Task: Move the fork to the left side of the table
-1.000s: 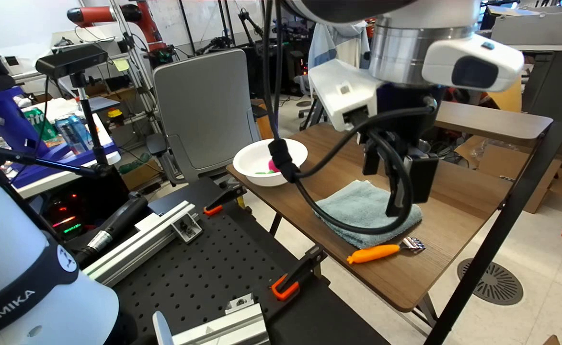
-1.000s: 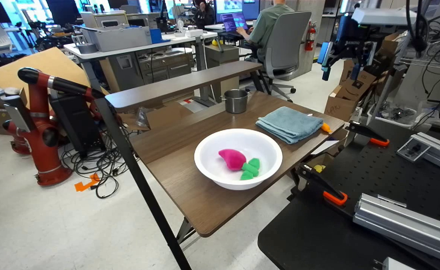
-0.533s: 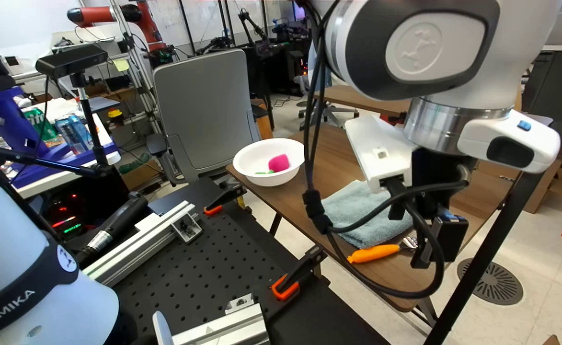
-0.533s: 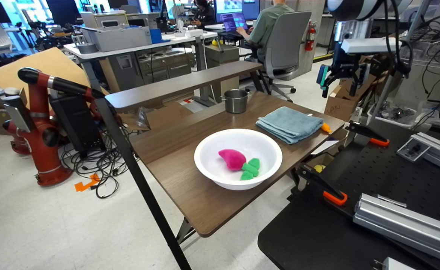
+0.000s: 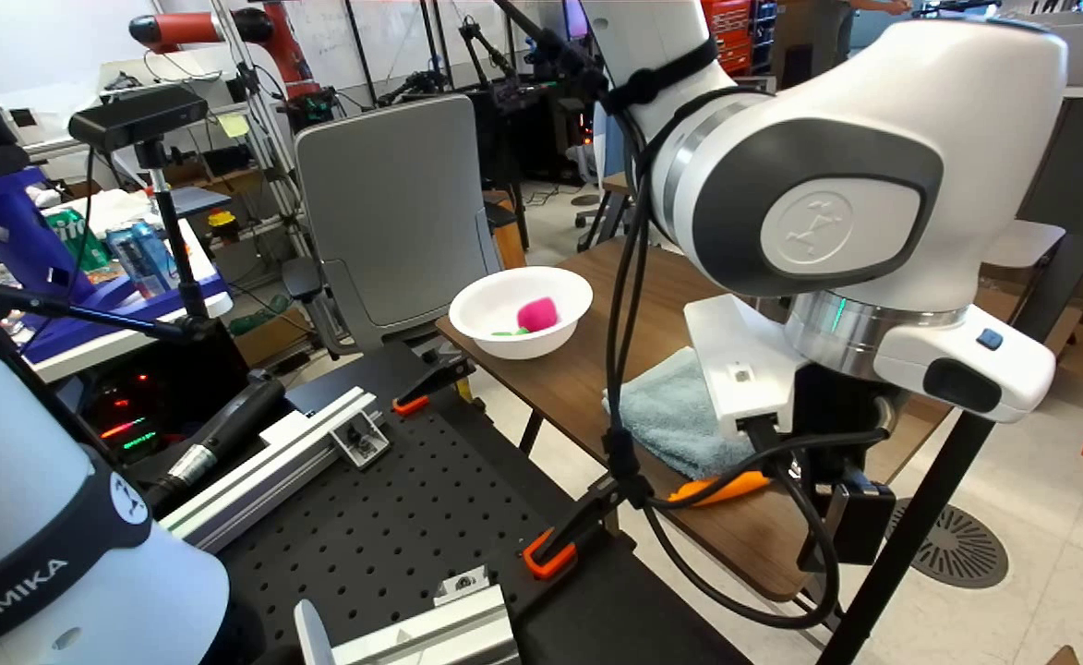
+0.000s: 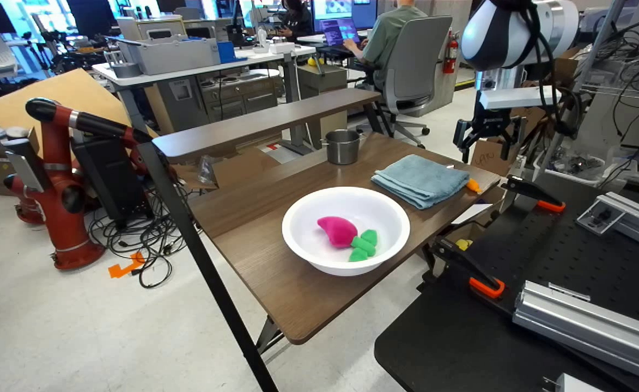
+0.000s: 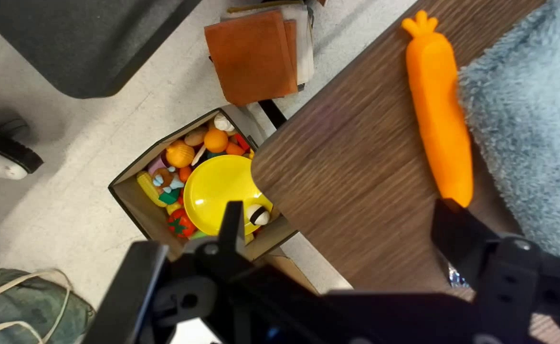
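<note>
Claw (image 7: 339, 212) gapes wide and empty, the fork (image 7: 439, 119) partly hidden below one finger (image 7: 463, 243).

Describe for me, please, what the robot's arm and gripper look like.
The arm is glossy white, with a dark-grey surround around a white logo disc, silvery rings and looping black cables. Its pale base wears a dark band lettered "EMIKA". The gripper is mostly black, with two angular jaws.

Orange-handled fork (image 5: 737, 487) (partly behind a black cable (image 5: 823, 443)) beside a blue-grey towel (image 5: 675, 416) on the brown table (image 5: 753, 540).
</note>
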`<action>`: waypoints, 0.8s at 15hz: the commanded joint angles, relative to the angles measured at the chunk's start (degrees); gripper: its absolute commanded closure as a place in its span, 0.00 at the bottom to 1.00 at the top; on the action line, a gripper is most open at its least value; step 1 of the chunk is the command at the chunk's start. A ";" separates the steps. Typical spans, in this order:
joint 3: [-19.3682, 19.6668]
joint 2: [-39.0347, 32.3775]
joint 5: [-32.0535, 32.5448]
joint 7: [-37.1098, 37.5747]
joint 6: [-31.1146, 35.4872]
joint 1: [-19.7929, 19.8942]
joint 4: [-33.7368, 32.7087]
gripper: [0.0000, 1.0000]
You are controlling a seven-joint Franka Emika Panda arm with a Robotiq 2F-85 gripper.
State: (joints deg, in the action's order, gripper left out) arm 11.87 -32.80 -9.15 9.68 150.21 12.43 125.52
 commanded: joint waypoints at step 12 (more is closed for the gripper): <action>1.07 -4.81 2.03 7.00 0.67 -5.82 -3.60 0.00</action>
State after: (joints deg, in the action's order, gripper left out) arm 11.82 -35.78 -8.24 14.59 150.36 7.87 123.24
